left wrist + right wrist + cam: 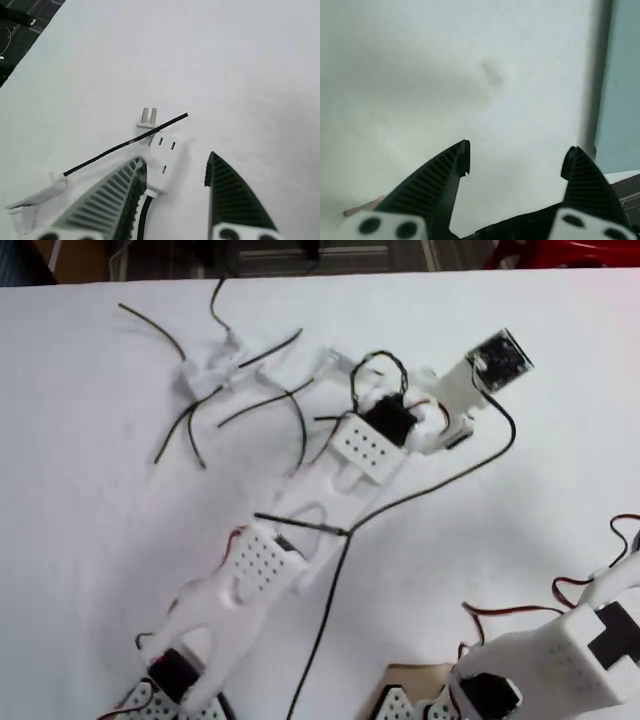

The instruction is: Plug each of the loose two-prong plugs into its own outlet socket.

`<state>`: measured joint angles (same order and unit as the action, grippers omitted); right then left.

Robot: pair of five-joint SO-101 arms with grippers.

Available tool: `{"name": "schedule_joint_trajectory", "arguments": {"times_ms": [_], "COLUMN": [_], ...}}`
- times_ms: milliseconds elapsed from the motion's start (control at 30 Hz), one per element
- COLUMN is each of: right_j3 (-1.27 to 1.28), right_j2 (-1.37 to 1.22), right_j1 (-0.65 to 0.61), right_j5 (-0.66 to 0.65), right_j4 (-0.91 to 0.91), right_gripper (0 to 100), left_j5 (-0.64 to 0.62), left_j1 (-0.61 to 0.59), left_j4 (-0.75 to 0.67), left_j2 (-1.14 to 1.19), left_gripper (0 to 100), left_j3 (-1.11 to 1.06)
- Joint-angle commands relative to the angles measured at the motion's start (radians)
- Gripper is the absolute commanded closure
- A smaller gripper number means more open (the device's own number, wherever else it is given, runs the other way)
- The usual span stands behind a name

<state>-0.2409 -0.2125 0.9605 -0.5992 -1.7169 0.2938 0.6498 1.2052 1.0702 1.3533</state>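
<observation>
- High view: the table (90, 540) is carrying white plug pieces (212, 368) toward its far edge. Loose black wires (265, 400) are fanning out around them.
- The left arm (365, 445) is lying stretched on a diagonal from the table's near edge toward its far middle. Its wrist end is sitting just beside the wires, with the wrist camera (498, 358) sticking out to one side.
- The right arm (560, 660) is sitting folded at the table's near right corner, well apart from the plug pieces.
- Left wrist view: an outlet block (162, 155) is lying flat on the table. Its slots (172, 145) are facing up uncovered, and a separate two-prong plug is lying beside one end.
- A black cord (144, 215) is leaving the block's other end, and a thin black wire (125, 145) is crossing over the plug.
- The left gripper (176, 159) is spread wide and gripping nothing. The block is lying between its fingers, just beside one fingertip (140, 165); contact cannot be told.
- Right wrist view: the right gripper (519, 148) is spread wide and holding nothing, hanging over the table near its edge.
</observation>
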Motion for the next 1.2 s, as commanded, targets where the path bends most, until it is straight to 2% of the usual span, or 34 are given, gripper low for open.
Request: {"name": "schedule_joint_trajectory", "arguments": {"times_ms": [0,133,300,500,700,867,1000,1067,1167], "right_j3": [0.025,0.064,0.117,0.135,0.135,0.135,0.135,0.133,0.133], "right_j2": [0.031,0.025,0.027,0.027,0.027,0.027,0.031,0.035,0.035], "right_j1": [-0.016,-0.005,0.015,0.038,0.050,0.050,0.050,0.050,0.050], "right_j5": [-0.003,-0.009,-0.011,-0.011,-0.011,-0.011,-0.011,-0.012,-0.051], "right_j4": [0.018,0.035,0.056,0.056,0.048,0.047,0.041,0.030,0.027], "right_gripper": [70.4,70.4,70.4,70.4,70.4,70.4,70.4,70.4,70.4], "left_j5": [-0.038,-0.034,-0.026,0.083,0.078,0.201,0.242,0.281,0.356], "left_j1": [-0.013,0.001,-0.030,-0.071,-0.059,-0.044,-0.010,0.004,0.012], "left_j4": [-0.032,-0.048,-0.132,-0.196,-0.244,-0.244,-0.247,-0.256,-0.252], "left_j2": [-0.168,-0.171,-0.093,0.041,0.130,0.145,0.186,0.203,0.205], "left_gripper": [81,81,81,81,81,81,81,85,99], "left_j3": [-0.086,-0.129,-0.181,-0.175,-0.175,-0.186,-0.175,-0.175,-0.175]}}
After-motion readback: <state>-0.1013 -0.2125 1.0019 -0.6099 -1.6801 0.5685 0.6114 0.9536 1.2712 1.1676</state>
